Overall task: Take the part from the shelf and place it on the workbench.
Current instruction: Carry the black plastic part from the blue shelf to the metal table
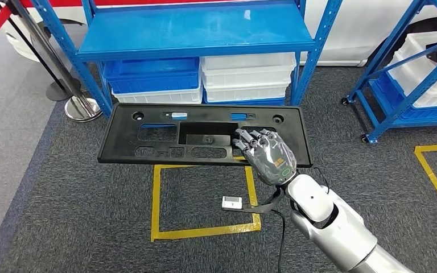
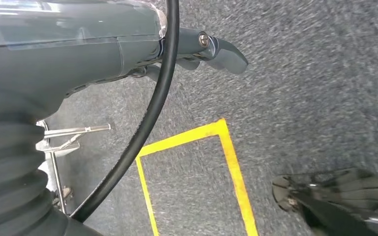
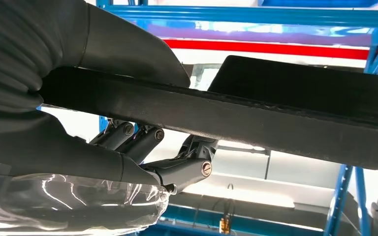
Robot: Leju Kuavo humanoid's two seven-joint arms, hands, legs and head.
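The floor (image 1: 91,227) is dark grey carpet with yellow tape squares (image 1: 156,199), and beyond the right hand (image 1: 267,154) stands a blue metal shelf (image 1: 196,31) with stacked white and blue plastic bins (image 1: 247,77) under it; what they contain is hidden. The right hand holds the long flat black plastic part (image 1: 148,133) by its right end, level above the floor. The left hand (image 2: 211,49) hangs over the carpet, open and empty.
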